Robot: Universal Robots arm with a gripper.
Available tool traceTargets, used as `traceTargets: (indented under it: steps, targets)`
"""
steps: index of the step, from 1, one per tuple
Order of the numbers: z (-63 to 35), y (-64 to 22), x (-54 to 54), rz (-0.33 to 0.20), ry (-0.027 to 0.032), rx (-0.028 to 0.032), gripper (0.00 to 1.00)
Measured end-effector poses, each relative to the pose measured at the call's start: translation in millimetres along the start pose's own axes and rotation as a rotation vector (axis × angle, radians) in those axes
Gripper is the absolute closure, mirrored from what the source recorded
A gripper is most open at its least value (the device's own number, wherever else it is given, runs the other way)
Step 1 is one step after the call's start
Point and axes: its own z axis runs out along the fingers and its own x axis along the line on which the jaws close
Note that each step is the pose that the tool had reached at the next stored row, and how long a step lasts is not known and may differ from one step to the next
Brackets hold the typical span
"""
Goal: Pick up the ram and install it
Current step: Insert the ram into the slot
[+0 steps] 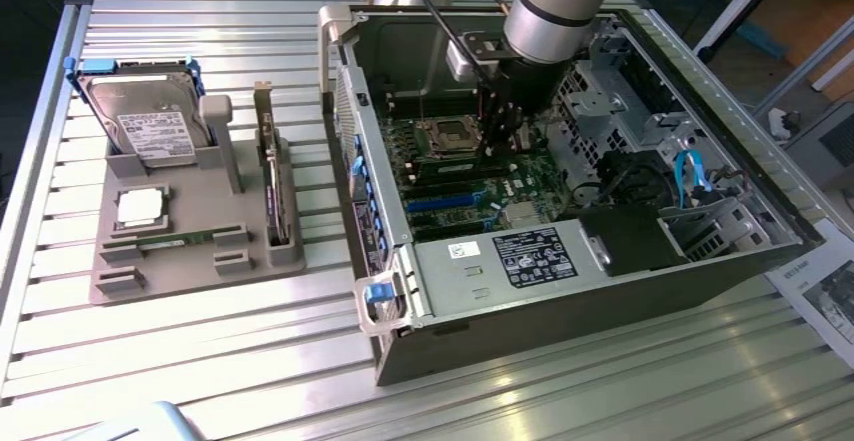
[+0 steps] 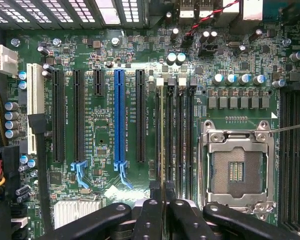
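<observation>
My gripper [image 1: 499,129] is inside the open computer case [image 1: 561,281], low over the motherboard [image 1: 467,176]. In the wrist view its dark fingers [image 2: 149,217] are shut on the ram [image 2: 162,145]. The ram shows edge-on as a thin line lying along the leftmost of the black memory slots [image 2: 179,130], beside the empty processor socket [image 2: 237,167]. Whether the stick is seated in that slot cannot be told. A second, similar green ram stick [image 1: 176,240] lies in the grey holder [image 1: 200,261] on the table at the exterior view's left.
The grey holder also carries a hard drive [image 1: 150,126], a square silver processor [image 1: 142,206] and an upright expansion card [image 1: 274,196]. Drive cages and blue cables [image 1: 687,176] crowd the case at the exterior view's right. Expansion slots [image 2: 119,115] lie beside the memory slots.
</observation>
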Motion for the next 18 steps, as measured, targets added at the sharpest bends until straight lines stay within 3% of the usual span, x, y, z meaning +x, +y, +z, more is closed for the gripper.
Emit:
traceTargets:
  steps: [18]
  targets:
    - [-1.5,0.0,-0.1,0.006,0.0,0.0003,0.88]
